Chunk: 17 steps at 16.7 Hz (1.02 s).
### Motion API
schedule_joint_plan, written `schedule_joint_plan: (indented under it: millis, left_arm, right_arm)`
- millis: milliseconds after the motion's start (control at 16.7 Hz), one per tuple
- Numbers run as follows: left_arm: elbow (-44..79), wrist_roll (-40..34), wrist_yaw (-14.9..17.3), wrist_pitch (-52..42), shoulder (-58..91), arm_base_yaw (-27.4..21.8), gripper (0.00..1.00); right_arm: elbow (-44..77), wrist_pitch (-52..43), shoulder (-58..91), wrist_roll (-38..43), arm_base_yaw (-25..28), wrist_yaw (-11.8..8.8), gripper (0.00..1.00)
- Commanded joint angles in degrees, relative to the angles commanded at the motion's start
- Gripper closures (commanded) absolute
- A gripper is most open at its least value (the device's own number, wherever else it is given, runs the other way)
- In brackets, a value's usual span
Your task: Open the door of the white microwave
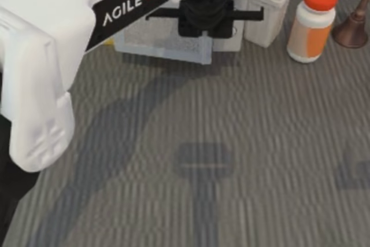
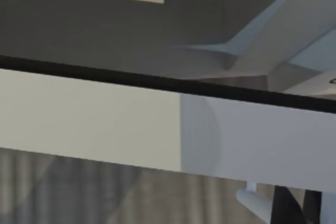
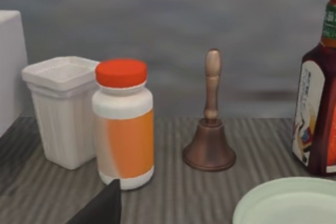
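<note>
Left end effector (image 1: 205,13): black, at the far middle of the surface, pressed up close to the front of the boxy off-white microwave (image 1: 228,41); fingers close together with a narrow gap, clamped on nothing that shows.
Door (image 1: 159,44): flat off-white panel with a grey speckled window, right under and just in front of the left end effector; looks swung out a little at one end, so partly open.
Handle: beside the fingers of the left end effector; cannot tell if touched.
Left wrist view: the door's top edge with the open microwave behind it, and the black fingers beside the pale handle at lower right.
Right end effector: not in sight; only a dark corner low in the right wrist view, so cannot tell if apart or together.
Could go wrong: fingers could slip off the door edge with no firm hold; a hard pull could drag the whole microwave along the grey striped surface (image 1: 231,160) and not swing the door.
Could also go wrong: a wide swing could knock the white square ribbed tub (image 1: 269,4), just beside the left end effector.
Other things near: white bottle with an orange cap (image 1: 312,24) past the tub; brown bell with a wooden handle (image 1: 354,27) farther off.
Farther off, right wrist view: dark sauce bottle (image 3: 317,114), pale green plate (image 3: 289,203).
</note>
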Motion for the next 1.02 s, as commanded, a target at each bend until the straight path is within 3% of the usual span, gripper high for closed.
schedule_joint_plan:
  millis: [420, 1020]
  left_arm:
    - [-10.8, 5.5, 2.3, 5.7, -6.6, 0.9, 1.00]
    - [-11.3, 5.7, 2.5, 6.0, -6.9, 0.9, 1.00]
  right_arm:
    - [0.0, 0.0, 0.0, 0.0, 0.0, 0.0, 0.00]
    - [0.0, 0.0, 0.0, 0.0, 0.0, 0.0, 0.00]
